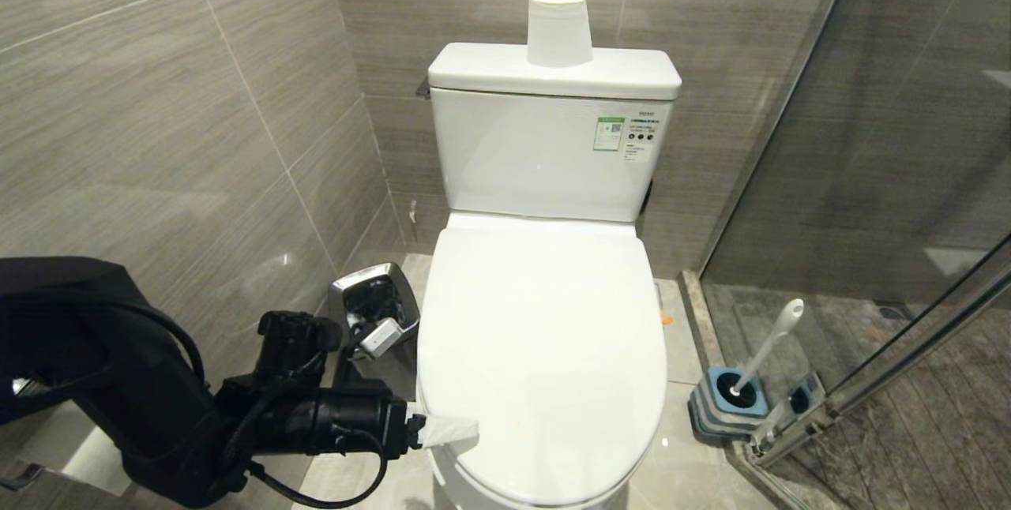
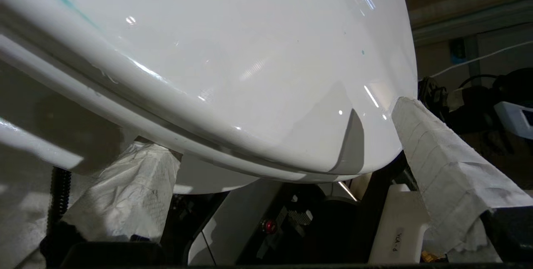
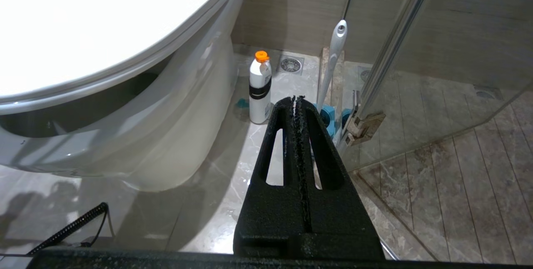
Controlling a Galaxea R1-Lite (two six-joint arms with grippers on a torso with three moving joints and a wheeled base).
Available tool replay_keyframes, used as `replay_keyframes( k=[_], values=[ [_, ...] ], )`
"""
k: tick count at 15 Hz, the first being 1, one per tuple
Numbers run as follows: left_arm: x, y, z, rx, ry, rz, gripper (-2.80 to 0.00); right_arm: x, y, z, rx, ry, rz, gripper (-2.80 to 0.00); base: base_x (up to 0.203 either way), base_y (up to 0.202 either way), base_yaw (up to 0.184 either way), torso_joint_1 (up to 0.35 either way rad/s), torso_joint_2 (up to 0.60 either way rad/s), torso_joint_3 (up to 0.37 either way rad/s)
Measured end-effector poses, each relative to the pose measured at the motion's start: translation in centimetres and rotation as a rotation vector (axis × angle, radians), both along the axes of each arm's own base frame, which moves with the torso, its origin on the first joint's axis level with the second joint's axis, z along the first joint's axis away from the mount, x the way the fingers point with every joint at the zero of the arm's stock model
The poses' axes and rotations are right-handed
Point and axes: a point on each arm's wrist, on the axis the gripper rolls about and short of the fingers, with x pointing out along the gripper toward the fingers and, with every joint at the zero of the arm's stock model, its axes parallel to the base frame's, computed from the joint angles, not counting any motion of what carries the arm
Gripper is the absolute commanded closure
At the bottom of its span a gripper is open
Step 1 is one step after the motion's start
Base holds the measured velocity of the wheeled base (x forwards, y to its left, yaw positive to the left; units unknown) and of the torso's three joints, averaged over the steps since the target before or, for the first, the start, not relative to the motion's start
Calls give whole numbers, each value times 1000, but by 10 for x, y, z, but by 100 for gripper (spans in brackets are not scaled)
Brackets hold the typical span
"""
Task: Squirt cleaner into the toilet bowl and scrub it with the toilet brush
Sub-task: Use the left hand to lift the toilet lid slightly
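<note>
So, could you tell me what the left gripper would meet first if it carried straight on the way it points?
Most likely the closed white plastic toilet lid: the left gripper, jaws open and wrapped in tissue, already straddles its front-left edge, though actual contact is unclear.

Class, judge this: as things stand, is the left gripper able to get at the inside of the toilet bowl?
Probably not. The closed lid covers the toilet bowl; the left gripper sits open at the lid's front edge.

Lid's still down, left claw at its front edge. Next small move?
Probably lift: the left claw stands open with its paper-wrapped fingers straddling the front edge of the closed lid. Raising it would expose the toilet bowl. The toilet brush sits in its holder.
</note>
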Motion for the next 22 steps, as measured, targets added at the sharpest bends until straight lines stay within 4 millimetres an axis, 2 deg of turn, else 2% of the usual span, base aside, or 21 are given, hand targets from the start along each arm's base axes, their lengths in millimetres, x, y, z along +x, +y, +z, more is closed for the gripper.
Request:
replay_keyframes(
  k=[15,22],
  values=[
    [-3,8,25,-64,52,73,-280,0,0,0,0,0,0,0,0,0,0,0,0,0],
    [-4,13,27,-85,240,150,-280,0,0,0,0,0,0,0,0,0,0,0,0,0]
  ],
)
